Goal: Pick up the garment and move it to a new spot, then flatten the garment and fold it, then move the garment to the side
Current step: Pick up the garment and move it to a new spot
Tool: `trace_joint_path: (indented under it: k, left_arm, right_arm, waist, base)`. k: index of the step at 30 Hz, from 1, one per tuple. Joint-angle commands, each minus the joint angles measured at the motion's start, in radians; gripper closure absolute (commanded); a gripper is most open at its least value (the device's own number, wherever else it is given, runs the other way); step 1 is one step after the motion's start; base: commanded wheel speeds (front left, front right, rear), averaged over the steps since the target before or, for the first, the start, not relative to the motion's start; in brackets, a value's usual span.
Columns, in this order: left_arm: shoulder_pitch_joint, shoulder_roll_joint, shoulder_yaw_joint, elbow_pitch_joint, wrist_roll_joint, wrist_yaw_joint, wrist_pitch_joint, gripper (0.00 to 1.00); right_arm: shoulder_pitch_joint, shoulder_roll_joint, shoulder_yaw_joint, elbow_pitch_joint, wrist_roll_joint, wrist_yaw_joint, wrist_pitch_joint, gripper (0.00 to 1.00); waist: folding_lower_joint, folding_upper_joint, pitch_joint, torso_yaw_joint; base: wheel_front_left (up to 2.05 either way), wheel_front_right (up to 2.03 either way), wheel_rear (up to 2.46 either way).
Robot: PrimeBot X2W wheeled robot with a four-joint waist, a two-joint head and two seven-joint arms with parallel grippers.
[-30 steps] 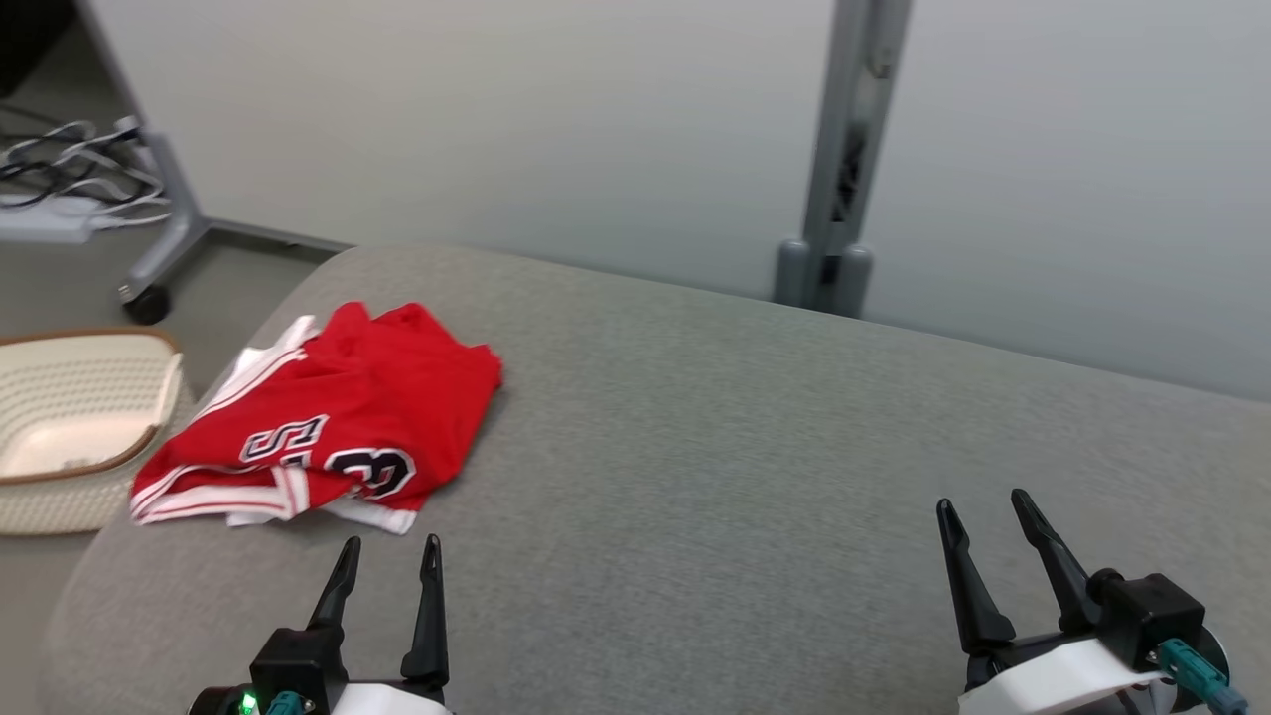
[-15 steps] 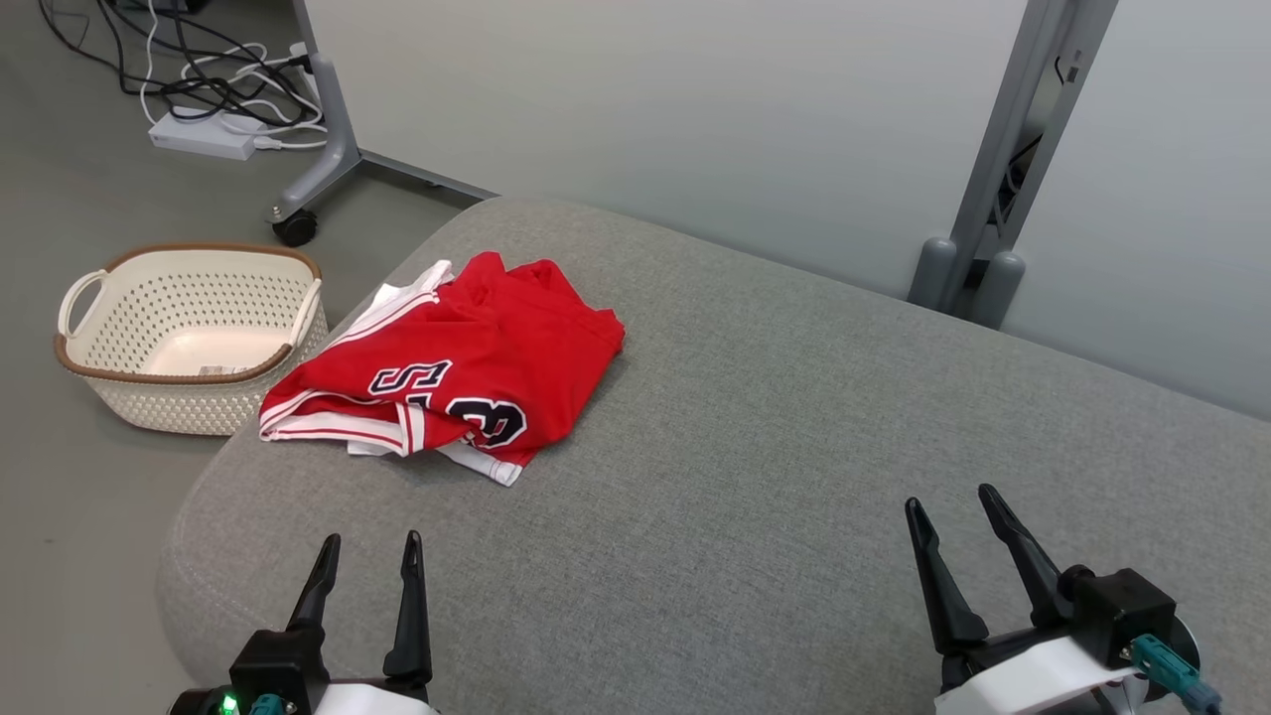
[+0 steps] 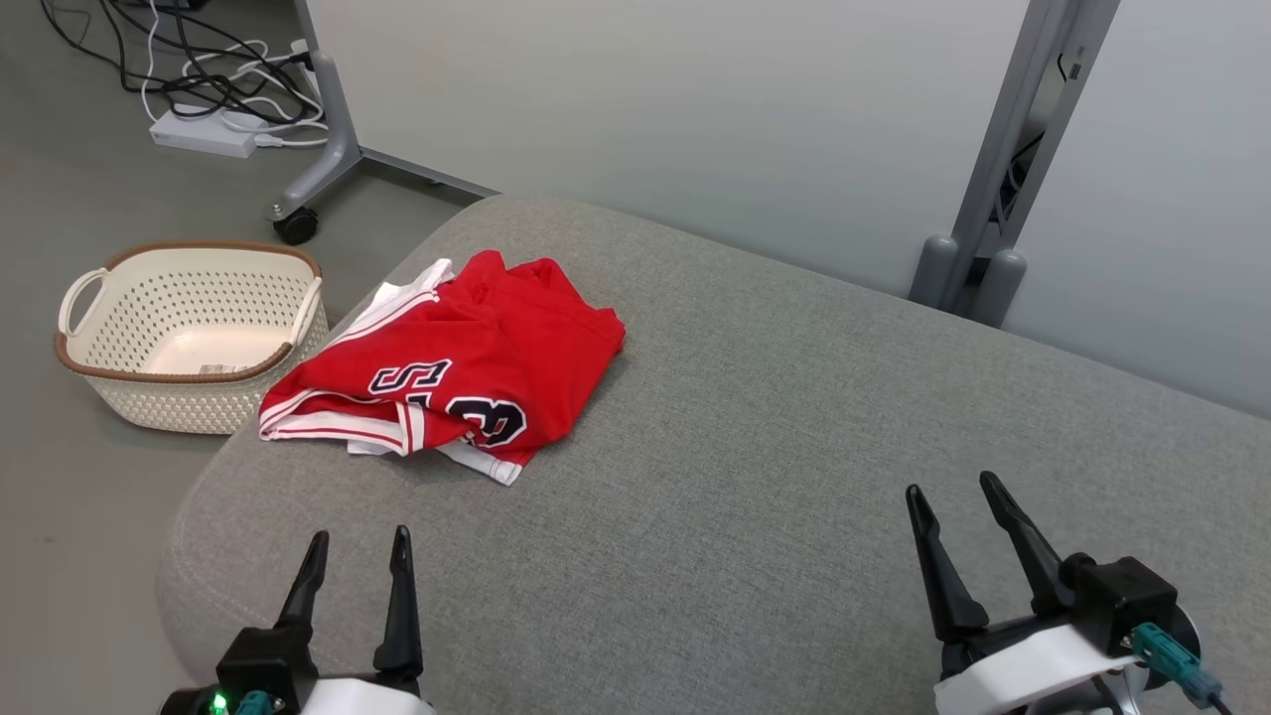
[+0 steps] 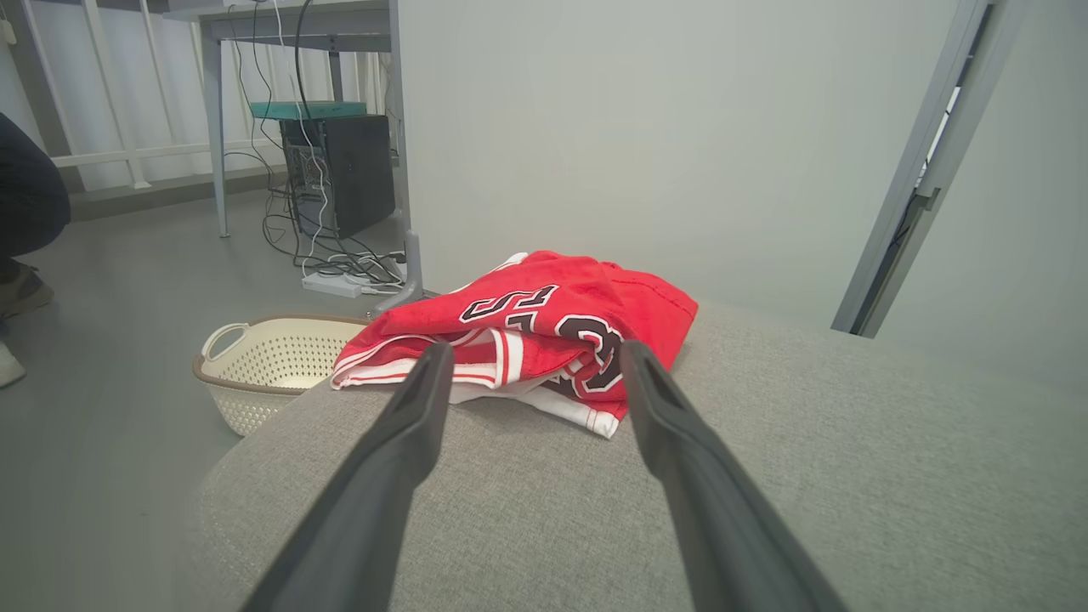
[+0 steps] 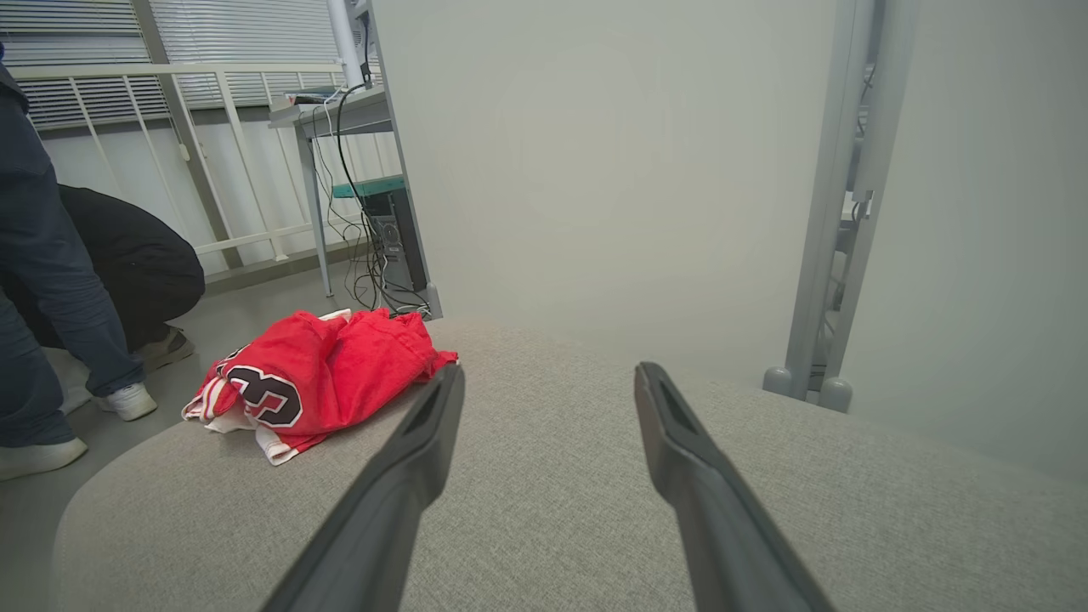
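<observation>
The garment [image 3: 457, 367] is a red jersey with white trim and dark numbers, lying in a crumpled heap at the far left end of the grey padded surface [image 3: 755, 447]. It also appears in the left wrist view [image 4: 544, 331] and the right wrist view [image 5: 314, 382]. My left gripper [image 3: 359, 541] hovers open over the near left edge, short of the garment, with nothing between its fingers. My right gripper [image 3: 951, 489] is open and empty at the near right, far from the garment.
A cream perforated basket [image 3: 189, 338] with a brown rim stands on the floor left of the surface. Cables and a power strip [image 3: 204, 134] lie by a wheeled partition foot. A person's legs and shoes [image 5: 51, 340] stand on the floor at the left.
The head camera swung left and down between the oldest frame and now, so the whole picture shifted. Both grippers stay open; the garment lies as before.
</observation>
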Motion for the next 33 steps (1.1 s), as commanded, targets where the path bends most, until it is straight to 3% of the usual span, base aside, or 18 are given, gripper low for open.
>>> trace_joint_path:
  k: [1, 3, 10, 17, 25, 33]
  left_arm:
    - [-0.021, 0.004, 0.007, -0.008, -0.012, -0.013, -0.004, 0.0]
    - [-0.025, 0.004, 0.008, -0.011, 0.0, -0.024, -0.004, 0.0]
    - [-0.103, 0.032, 0.076, -0.018, 0.051, -0.132, -0.004, 0.0]
    - [-0.327, 0.077, 0.157, 0.175, 0.034, -0.134, 0.013, 0.0]
    - [-0.644, 0.153, 0.183, 0.556, -0.095, -0.21, 0.278, 0.0]
    - [-0.839, 0.212, 0.184, 0.777, -0.189, -0.228, 0.451, 0.0]
  right_arm:
    - [0.003, -0.006, -0.009, -0.006, 0.003, 0.0, -0.007, 0.0]
    - [0.009, -0.006, -0.014, -0.007, -0.003, 0.0, -0.007, 0.0]
    - [0.02, -0.007, -0.031, -0.014, -0.032, 0.0, -0.007, 0.0]
    - [-0.011, -0.006, -0.078, -0.028, -0.083, 0.0, -0.007, 0.0]
    - [-0.082, -0.007, -0.049, -0.05, -0.135, 0.0, -0.007, 0.0]
    - [-0.119, -0.006, -0.028, -0.047, -0.159, 0.0, -0.007, 0.0]
  waist:
    - [0.0, -0.0001, -0.002, -0.002]
    - [0.0, -0.0001, -0.003, -0.002]
    - [0.0, -0.0001, 0.019, -0.044]
    - [0.0, -0.0001, 0.087, -0.091]
    - [0.0, -0.0001, 0.185, -0.172]
    - [0.0, -0.0001, 0.255, -0.236]
  base:
    - [0.0, 0.0, 0.0]
    - [0.0, 0.0, 0.0]
    - [0.0, 0.0, 0.0]
    - [0.0, 0.0, 0.0]
    - [0.0, 0.0, 0.0]
    - [0.0, 0.0, 0.0]
